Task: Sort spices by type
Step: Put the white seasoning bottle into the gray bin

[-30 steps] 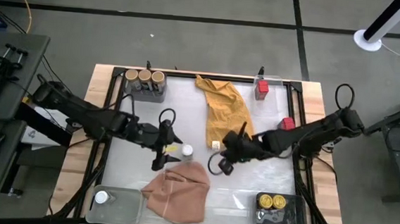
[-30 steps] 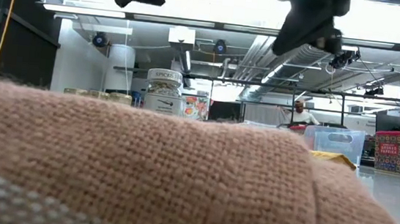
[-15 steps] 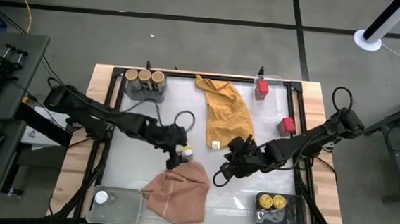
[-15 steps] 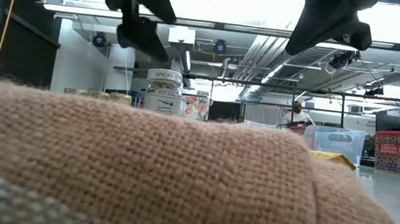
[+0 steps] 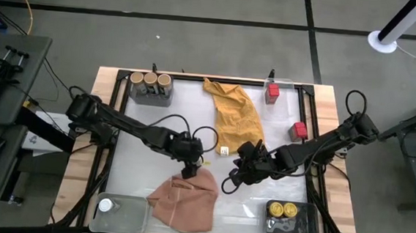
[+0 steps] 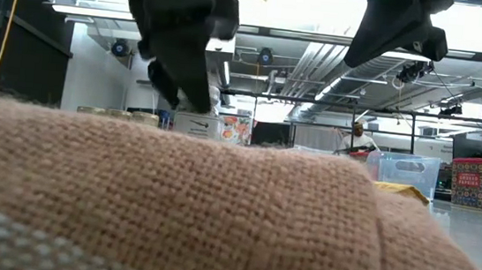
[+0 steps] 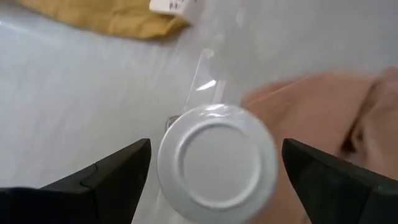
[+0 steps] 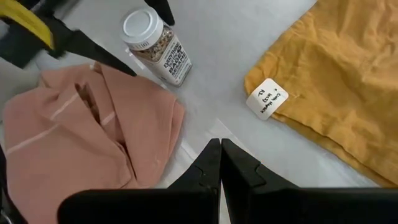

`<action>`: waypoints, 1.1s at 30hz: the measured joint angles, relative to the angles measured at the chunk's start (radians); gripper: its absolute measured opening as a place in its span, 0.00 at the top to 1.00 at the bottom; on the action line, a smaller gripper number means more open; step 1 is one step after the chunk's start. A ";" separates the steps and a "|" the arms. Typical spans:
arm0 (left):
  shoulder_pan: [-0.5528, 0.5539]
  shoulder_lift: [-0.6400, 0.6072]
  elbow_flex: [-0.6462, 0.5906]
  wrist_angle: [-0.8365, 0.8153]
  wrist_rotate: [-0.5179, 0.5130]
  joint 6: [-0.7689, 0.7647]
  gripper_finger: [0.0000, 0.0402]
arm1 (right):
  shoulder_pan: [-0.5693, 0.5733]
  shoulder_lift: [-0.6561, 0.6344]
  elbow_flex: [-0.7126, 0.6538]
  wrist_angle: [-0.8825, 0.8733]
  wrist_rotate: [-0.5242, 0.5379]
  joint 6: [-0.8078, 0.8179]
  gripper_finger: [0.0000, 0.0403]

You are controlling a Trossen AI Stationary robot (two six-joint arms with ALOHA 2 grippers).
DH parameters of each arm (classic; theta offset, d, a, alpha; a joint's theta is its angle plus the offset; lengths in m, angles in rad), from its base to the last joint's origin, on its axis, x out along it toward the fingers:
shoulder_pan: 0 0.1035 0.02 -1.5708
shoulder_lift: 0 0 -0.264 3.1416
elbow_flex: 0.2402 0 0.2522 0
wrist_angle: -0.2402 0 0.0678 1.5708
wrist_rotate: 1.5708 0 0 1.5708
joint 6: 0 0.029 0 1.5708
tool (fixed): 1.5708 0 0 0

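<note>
Sorting looked partly done; three tan-lidded jars [image 5: 150,79] grouped in far-left tray [image 5: 151,93]; two yellow-lidded jars [image 5: 283,209] in near-right tray [image 5: 292,224]; left gripper [image 7: 211,163] fingers spread wide astride, not yet gripping, white-lidded jar [image 7: 216,162] beside pink cloth [image 5: 185,199]; right gripper [image 8: 220,168] pinched empty nearby; red tins [image 5: 272,92] apart

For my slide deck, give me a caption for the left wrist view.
Left gripper open around an upright white-lidded jar, between the pink cloth and mustard cloth.
</note>
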 joint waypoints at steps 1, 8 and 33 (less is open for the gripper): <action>0.000 0.011 0.000 -0.001 0.002 -0.001 0.13 | 0.000 0.000 0.000 0.000 0.000 0.000 1.00; 0.000 0.040 0.001 0.065 0.001 0.015 0.16 | 0.000 0.000 0.000 -0.011 0.000 -0.007 1.00; -0.232 -0.411 0.032 -0.192 0.071 0.217 0.59 | -0.003 0.001 0.000 -0.014 0.018 -0.053 1.00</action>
